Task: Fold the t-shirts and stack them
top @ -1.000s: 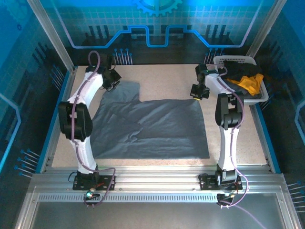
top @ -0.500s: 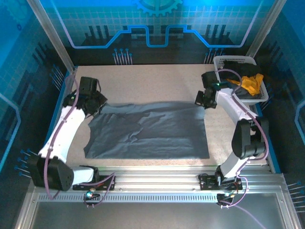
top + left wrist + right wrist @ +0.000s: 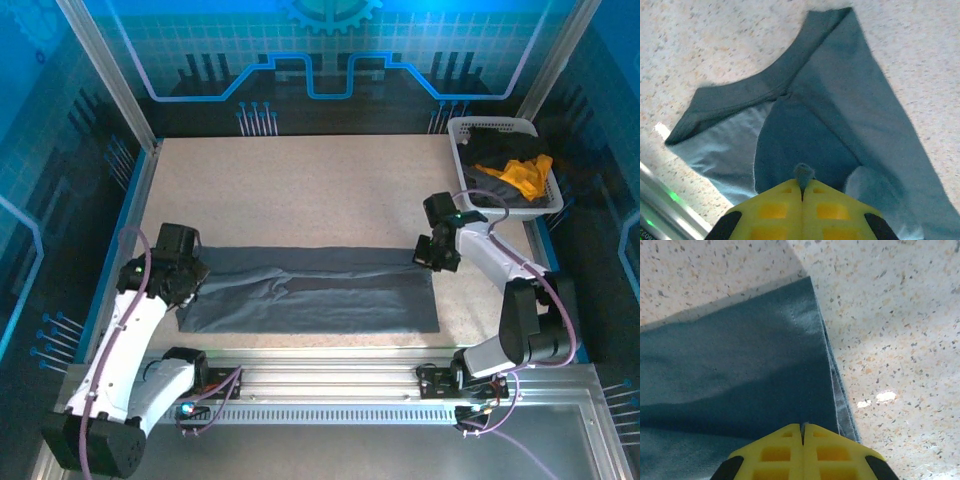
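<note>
**A:** Start at the left. What do I have there?

**B:** My left claw (image 3: 802,183) is clamped tight. Its yellow ribbed fingers press together with a tuft of the grey shirt (image 3: 320,295) pinched at the tips, near the curved neckband.

**A:** And the shirt itself?

**B:** It's a soft, matte slate knit, doubled into a long low band across the near part of the table (image 3: 300,180), which has a pale speckled, stone-look top. I see shallow wrinkles toward the left end, and the near edge runs straight.

**A:** The right end?

**B:** My right claw (image 3: 802,426) is closed on the shirt's stitched hem corner, where two layers show at the edge.

**A:** Further right?

**B:** A white plastic lattice basket (image 3: 455,135) sits at the far right corner. It holds a crumpled black shirt (image 3: 490,150) with an orange shirt (image 3: 522,175) bunched on top.
</note>
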Robot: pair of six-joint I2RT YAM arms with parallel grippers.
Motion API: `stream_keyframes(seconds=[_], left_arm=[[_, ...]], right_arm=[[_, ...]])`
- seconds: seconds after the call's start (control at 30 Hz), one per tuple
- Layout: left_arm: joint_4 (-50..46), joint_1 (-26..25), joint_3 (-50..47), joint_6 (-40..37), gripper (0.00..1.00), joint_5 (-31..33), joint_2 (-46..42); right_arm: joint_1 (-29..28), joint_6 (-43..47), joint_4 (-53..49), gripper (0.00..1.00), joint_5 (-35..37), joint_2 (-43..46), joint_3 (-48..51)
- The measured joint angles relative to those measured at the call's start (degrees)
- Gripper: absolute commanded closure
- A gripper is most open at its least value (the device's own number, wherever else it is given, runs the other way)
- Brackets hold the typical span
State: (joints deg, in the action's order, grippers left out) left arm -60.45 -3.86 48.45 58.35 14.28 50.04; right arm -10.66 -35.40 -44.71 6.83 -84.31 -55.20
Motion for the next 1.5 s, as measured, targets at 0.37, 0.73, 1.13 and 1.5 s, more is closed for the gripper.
stream_keyframes(seconds=[0.37, 0.73, 1.13, 1.5], left_arm=[[-2.0, 0.0, -4.4, 4.5, 1.0, -0.3, -1.5], [-3.0, 0.0, -7.7, 6.2, 0.99, -1.1, -2.1], [-1.3, 0.0, -2.1, 4.9, 0.66, -1.6, 1.5], [17.4, 3.3, 9.4, 1.2, 0.82, -8.8, 34.8]], right_arm=[[-0.3, -0.7, -0.2, 1.0, 0.2, 0.0, 1.6], [-0.3, -1.5, -0.8, 0.87, 0.6, -0.4, 2.4], [-0.7, -3.5, -5.0, 0.67, 5.9, -0.8, -1.5], [-8.0, -2.7, -4.0, 0.81, 0.5, -15.0, -12.8]])
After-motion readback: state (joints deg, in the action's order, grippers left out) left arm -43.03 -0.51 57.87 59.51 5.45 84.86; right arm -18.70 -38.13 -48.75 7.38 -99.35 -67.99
